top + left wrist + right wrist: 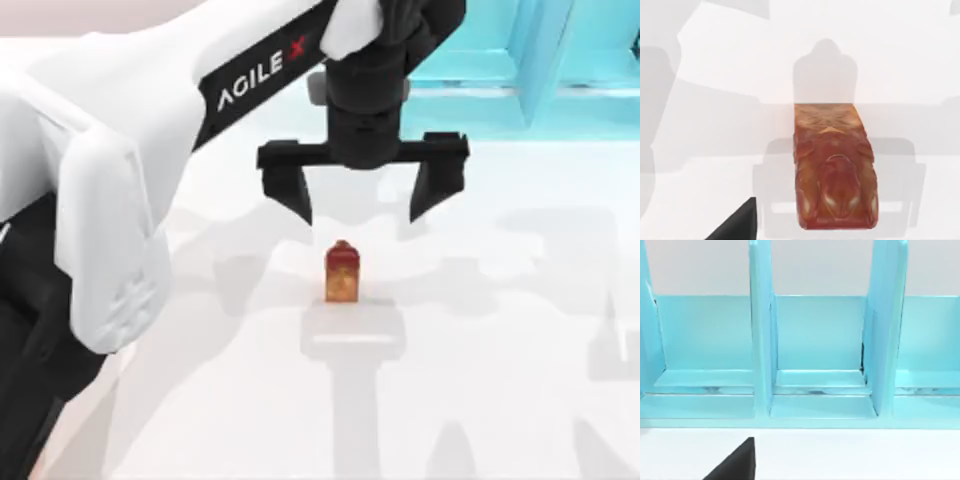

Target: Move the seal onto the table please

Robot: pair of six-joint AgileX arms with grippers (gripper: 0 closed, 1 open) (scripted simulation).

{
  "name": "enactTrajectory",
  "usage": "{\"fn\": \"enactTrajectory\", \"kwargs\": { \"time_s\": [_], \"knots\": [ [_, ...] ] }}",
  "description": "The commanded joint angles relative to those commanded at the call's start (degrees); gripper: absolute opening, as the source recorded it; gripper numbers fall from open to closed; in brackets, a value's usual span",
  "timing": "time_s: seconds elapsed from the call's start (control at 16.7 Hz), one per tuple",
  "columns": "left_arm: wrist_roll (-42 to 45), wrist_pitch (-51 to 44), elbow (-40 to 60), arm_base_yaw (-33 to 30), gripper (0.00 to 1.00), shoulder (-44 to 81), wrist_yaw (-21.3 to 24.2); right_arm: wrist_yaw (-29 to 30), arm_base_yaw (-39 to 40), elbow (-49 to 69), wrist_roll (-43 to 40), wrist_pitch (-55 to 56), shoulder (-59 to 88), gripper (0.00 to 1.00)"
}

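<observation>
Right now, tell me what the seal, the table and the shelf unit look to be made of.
The seal, standing upright below the left gripper with its jaws open: translucent amber body under a dark red top, glossy highlights, so resin or polished stone, hard to tell which. The table: plain white, glossy, mirroring the seal faintly; likely laminate. The shelf unit: light blue smooth panels, painted board or plastic.

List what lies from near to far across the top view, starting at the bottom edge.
Bare table → seal, standing upright → open left claw, hanging apart from it → light blue shelf unit.
</observation>
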Motion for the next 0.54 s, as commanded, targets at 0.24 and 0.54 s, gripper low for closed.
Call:
{"fn": "enactTrajectory", "kwargs": {
  "time_s": [0.24,0.54],
  "knots": [
    [0.11,-12.77,15.32,0.05,1.0,2.01,-0.75,0.0,0.0,0.0,0.0,0.0,0.0,1.0],
    [0.43,-19.93,22.2,0.16,1.0,3.2,-1.09,0.0,0.0,0.0,0.0,0.0,0.0,1.0]
  ]
}}
